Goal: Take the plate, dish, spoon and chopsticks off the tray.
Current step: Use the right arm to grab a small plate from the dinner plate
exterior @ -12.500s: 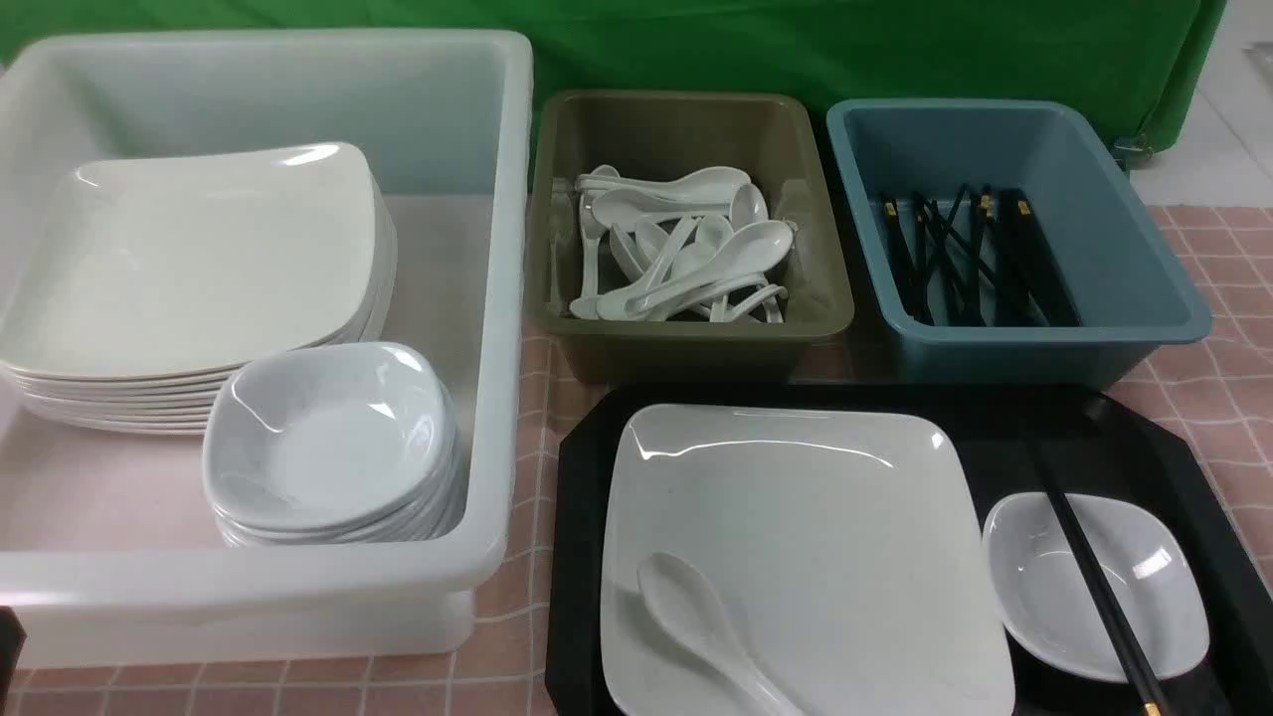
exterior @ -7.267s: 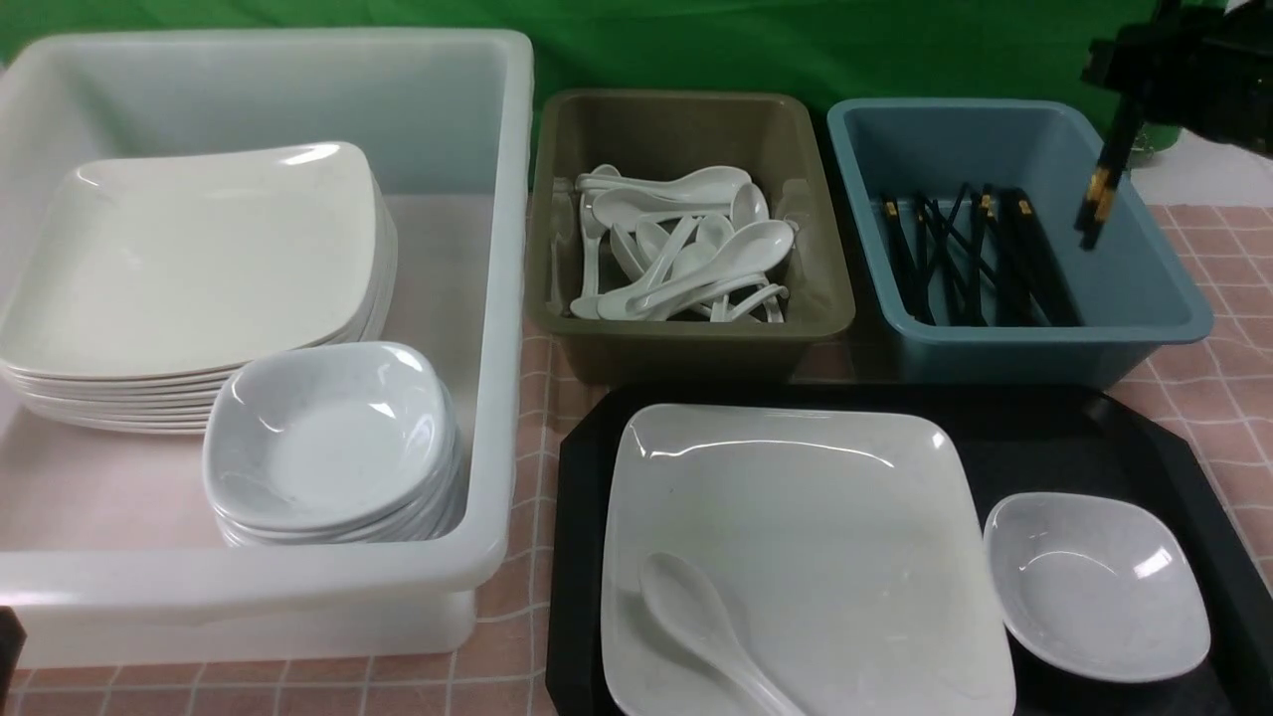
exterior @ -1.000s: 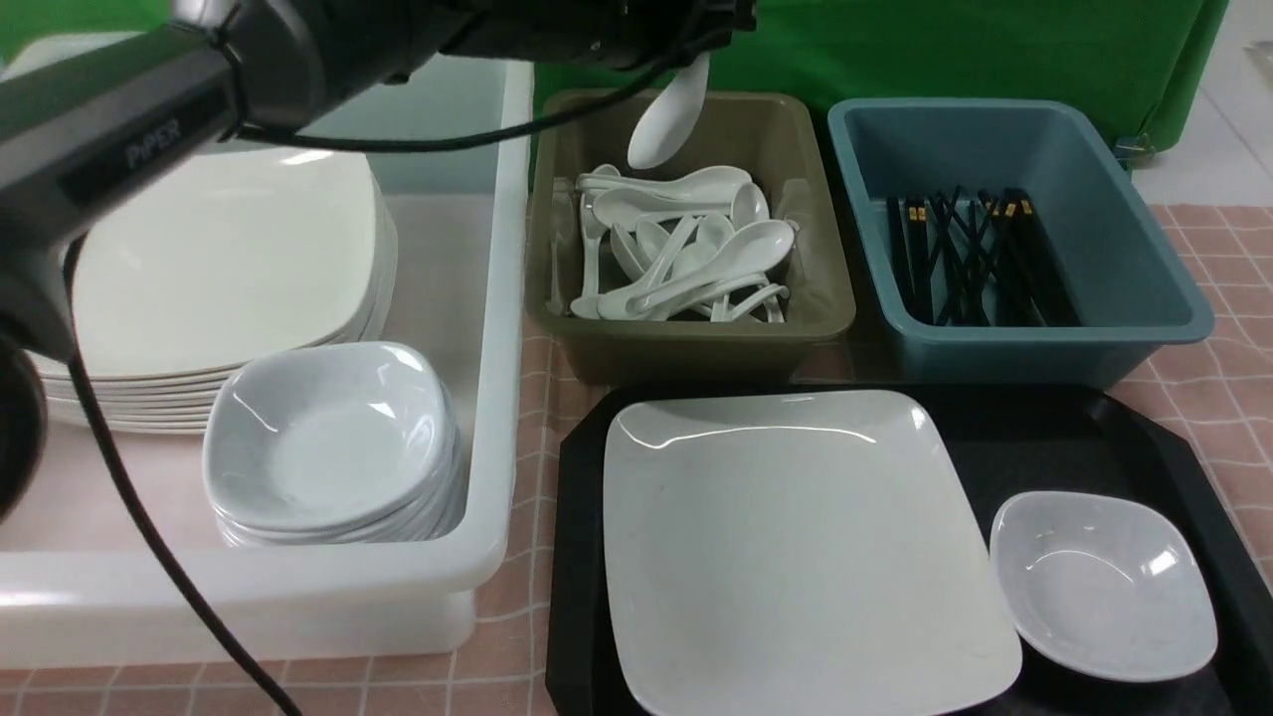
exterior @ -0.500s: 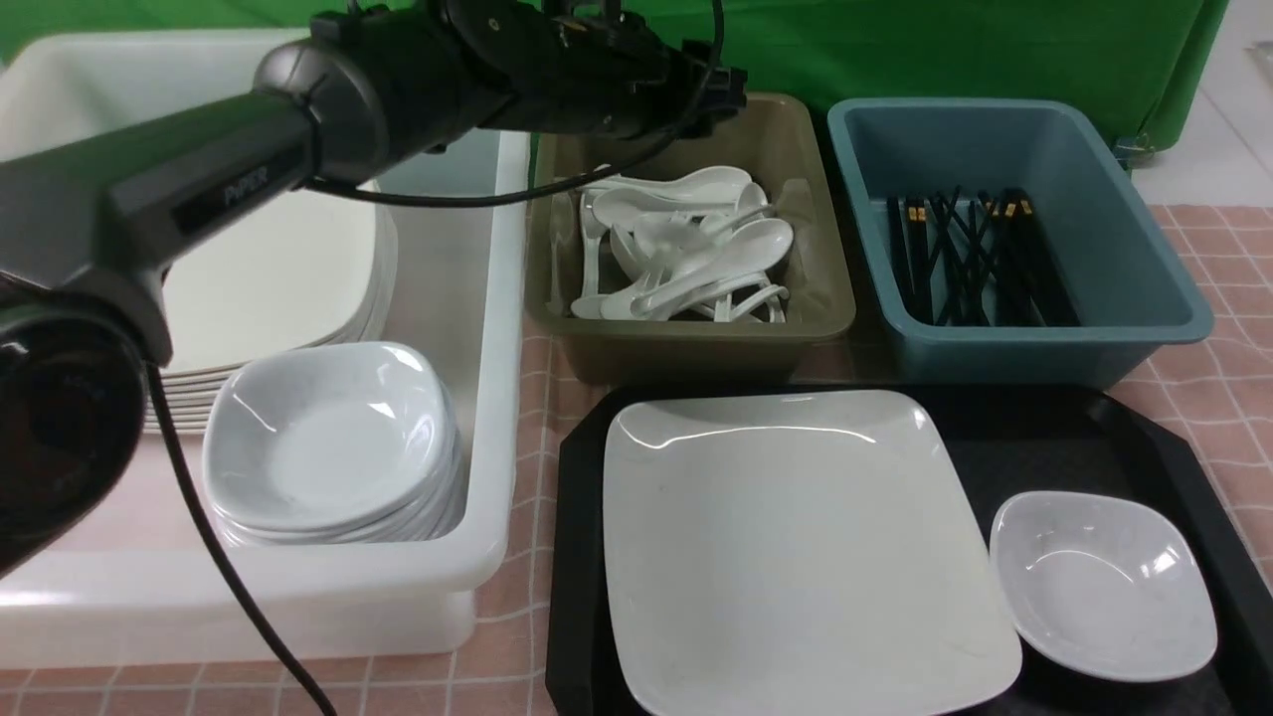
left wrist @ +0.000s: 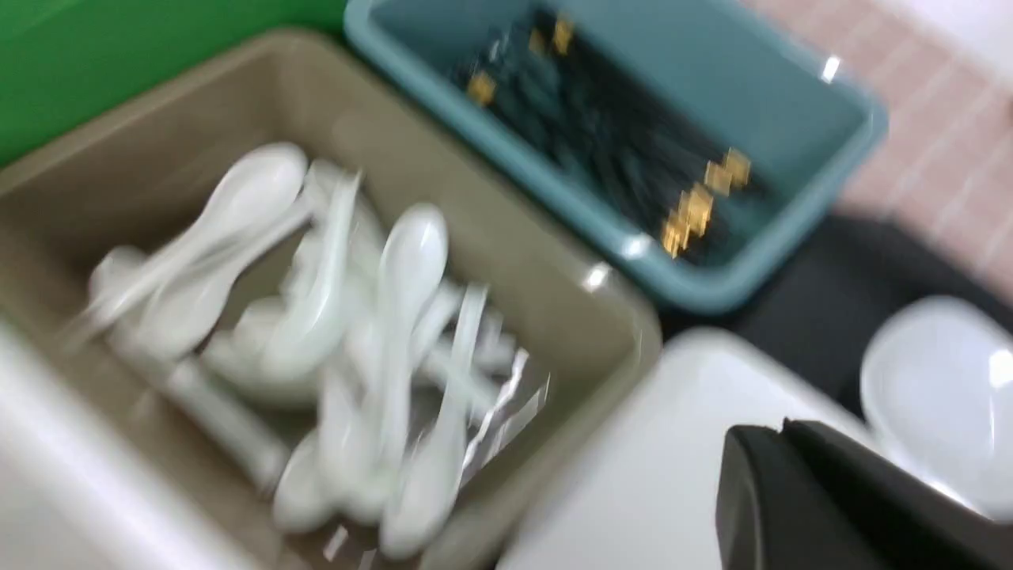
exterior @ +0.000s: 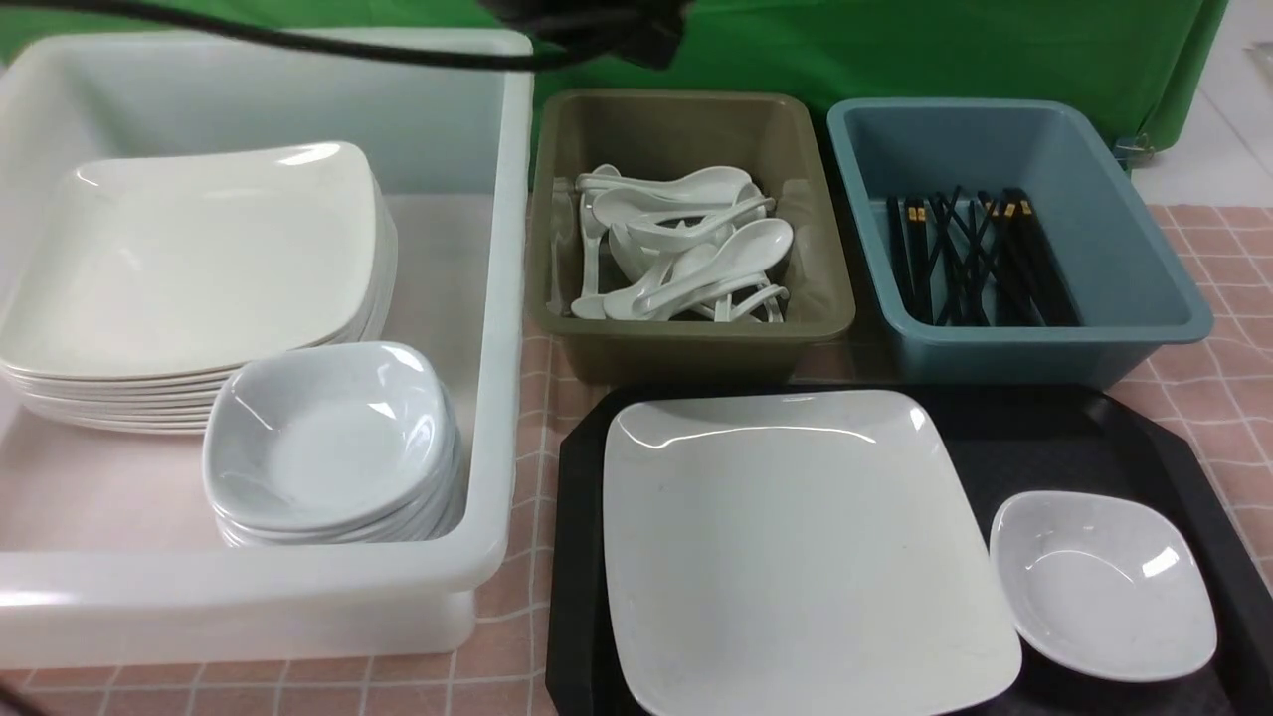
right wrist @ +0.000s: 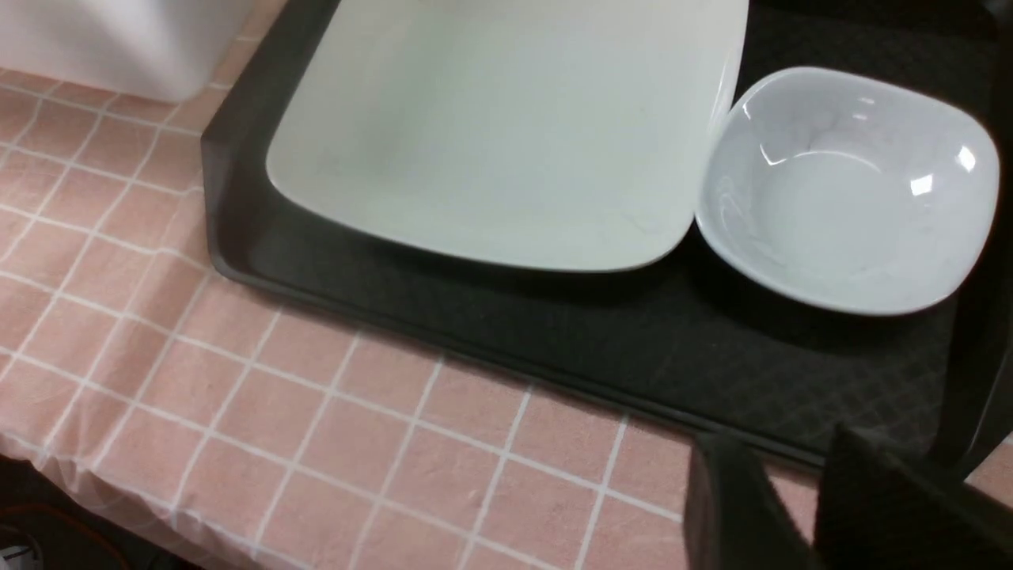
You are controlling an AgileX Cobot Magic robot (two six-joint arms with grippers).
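1. The counter [exterior: 1228, 388] is spread with a pink cloth ruled in thin white squares. A green fabric backdrop [exterior: 945, 50] hangs behind it, and a patch of pale floor [exterior: 1218, 129] shows at the far right.
2. The large black plastic tray [exterior: 1084, 438] with cut-off corners lies at the near right. It carries the big shallow white square plate [exterior: 796, 537] and, just to its right, the small white squarish dish [exterior: 1104, 587].
3. Behind the tray, an olive plastic tub [exterior: 686, 129] holds a heap of glossy white soup spoons [exterior: 686, 249]. The blue plastic tub [exterior: 995, 139] beside it holds thin black chopsticks [exterior: 975, 264] with gold bands.
4. A large translucent white bin [exterior: 502, 298] on the left holds a stack of white square plates [exterior: 199, 259] and a stack of small white bowls [exterior: 328, 438].
5. The left end effector [left wrist: 779, 431] hangs high near the olive tub — fingers pressed together, gripping nothing. Its view is motion-blurred.
6. The right end effector [right wrist: 791, 467] hovers over the cloth just off the tray's near rim — fingers slightly apart, empty.
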